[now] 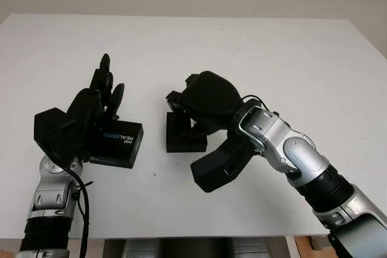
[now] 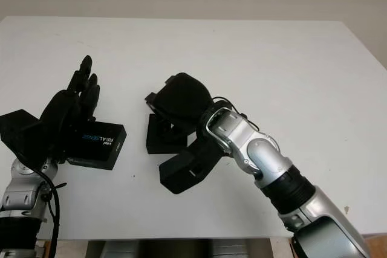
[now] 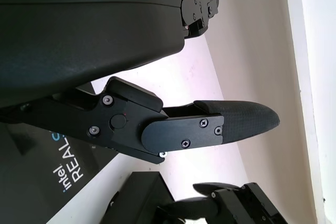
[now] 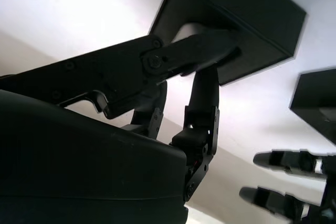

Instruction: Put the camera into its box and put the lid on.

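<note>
Black open-topped cardboard box (image 1: 184, 134) sits under the right hand (image 1: 202, 104) — its fingers (image 4: 205, 103) reach into it, grip unclear; black printed lid (image 1: 119, 143) lies under the open left hand (image 1: 91, 113) on the white tabletop (image 1: 272, 58).

The tabletop (image 1: 290, 58) is white, smooth and matt. The box (image 1: 181, 134) looks like black matt card. The lid (image 1: 121, 140) is black too, a bit shiny, with printed white and blue letters. Both hands, the left hand (image 1: 100, 98) and the right hand (image 1: 205, 101), are black plastic with a dull shine. The arms behind them are smooth silver metal.
</note>
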Tool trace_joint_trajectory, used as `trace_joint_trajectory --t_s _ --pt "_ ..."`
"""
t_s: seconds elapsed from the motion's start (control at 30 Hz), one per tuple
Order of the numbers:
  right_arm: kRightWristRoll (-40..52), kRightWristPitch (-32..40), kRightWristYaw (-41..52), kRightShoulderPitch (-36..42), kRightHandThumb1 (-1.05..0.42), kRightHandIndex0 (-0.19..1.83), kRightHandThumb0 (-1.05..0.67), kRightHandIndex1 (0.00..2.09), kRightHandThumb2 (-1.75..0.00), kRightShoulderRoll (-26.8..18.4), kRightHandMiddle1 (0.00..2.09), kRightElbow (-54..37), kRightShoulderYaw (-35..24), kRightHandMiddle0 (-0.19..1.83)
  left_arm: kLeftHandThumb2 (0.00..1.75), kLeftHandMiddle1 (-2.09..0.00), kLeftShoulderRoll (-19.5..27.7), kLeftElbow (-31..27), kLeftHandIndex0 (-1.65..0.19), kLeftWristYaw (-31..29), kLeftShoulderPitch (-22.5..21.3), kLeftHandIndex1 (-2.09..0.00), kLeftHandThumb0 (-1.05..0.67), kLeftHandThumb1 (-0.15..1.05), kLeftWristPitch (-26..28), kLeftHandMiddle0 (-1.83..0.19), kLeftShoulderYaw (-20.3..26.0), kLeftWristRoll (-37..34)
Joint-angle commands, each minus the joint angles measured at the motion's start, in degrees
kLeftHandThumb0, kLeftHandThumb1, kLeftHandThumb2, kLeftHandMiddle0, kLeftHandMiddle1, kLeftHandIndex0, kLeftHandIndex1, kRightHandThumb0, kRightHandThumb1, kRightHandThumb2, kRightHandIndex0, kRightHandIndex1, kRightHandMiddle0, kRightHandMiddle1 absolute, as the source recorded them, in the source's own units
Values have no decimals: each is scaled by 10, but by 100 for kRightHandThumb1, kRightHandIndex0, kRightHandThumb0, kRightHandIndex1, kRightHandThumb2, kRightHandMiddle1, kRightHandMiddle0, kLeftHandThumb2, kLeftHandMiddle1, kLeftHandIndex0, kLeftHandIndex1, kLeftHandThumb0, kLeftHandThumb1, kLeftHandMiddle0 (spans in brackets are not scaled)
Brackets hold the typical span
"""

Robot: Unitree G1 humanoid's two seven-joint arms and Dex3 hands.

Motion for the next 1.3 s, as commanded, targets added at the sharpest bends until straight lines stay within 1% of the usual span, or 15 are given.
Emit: trace_joint_trajectory --t_s 0.0,0.1,0.17,0.27,0.6,0.7,0.77,0.8,0.83,0.9,1.0,1.07,1.13,1.2,1.27 --pt "14 3 -3 5 -92 45 -48 102 -5 1 125 -12 -15 62 53 0 -2 -14 19 2 -7 0 -88 105 1 19 -2 -2" --pt "13 3 -4 4 -92 46 -51 104 -5 -1 127 -12 -19 62 53 0 -3 -11 19 1 -8 0 -88 105 -4 19 -2 -3" --pt "11 3 -13 7 -91 46 -53 114 -5 -1 130 -11 -20 62 54 0 -3 -10 19 1 -8 0 -87 105 -7 19 -2 -3" --pt "10 4 -21 10 -90 45 -53 119 -5 0 131 -7 -21 62 54 0 -1 -11 19 1 -6 0 -88 105 -5 19 -4 0" --pt "3 12 -41 12 -89 46 -48 118 -5 6 127 16 -18 62 52 0 -1 -10 19 2 -4 0 -89 105 -2 19 -2 -3" --pt "-4 16 -39 10 -91 42 -52 120 -6 3 126 17 -16 63 52 0 -1 -11 19 4 -4 0 -89 105 0 19 -3 -2" --pt "-18 15 -39 9 -94 35 -59 116 -6 -4 130 12 -13 53 52 0 -2 -14 19 4 -3 0 -89 105 3 19 -3 -3" --pt "-25 16 -35 10 -94 28 -66 110 -6 -6 126 7 -13 43 52 0 -1 -14 19 4 -3 0 -88 105 2 19 -3 -2" --pt "-31 17 -32 11 -94 24 -75 98 -6 -7 118 3 -13 32 52 0 -1 -14 19 4 -2 0 -88 105 2 19 -3 -2" --pt "-33 22 -15 12 -94 21 -81 87 -5 -7 112 -8 -16 24 52 0 -1 -14 19 5 -2 0 -89 105 1 19 -3 -1" --pt "-14 33 36 5 -92 21 -86 58 -5 -5 90 -36 -30 15 52 0 -2 -12 19 2 -3 0 -88 105 0 19 -2 -4" --pt "3 38 63 0 -93 23 -87 44 -5 -4 62 -53 -41 17 52 0 -2 -12 19 5 -3 0 -89 105 3 19 -2 -4" --pt "4 44 79 -3 -93 26 -88 34 -5 -4 42 -66 -48 21 52 0 -1 -12 19 6 -3 0 -89 105 1 19 -3 0" --pt "3 51 93 -5 -93 29 -89 27 -5 -4 30 -77 -53 25 52 0 0 -12 19 5 -2 0 -89 105 0 19 -3 0" --pt "6 54 103 -4 -91 30 -88 23 -5 -3 24 -85 -59 26 53 0 0 -13 19 4 -1 0 -88 105 -3 19 -3 0"
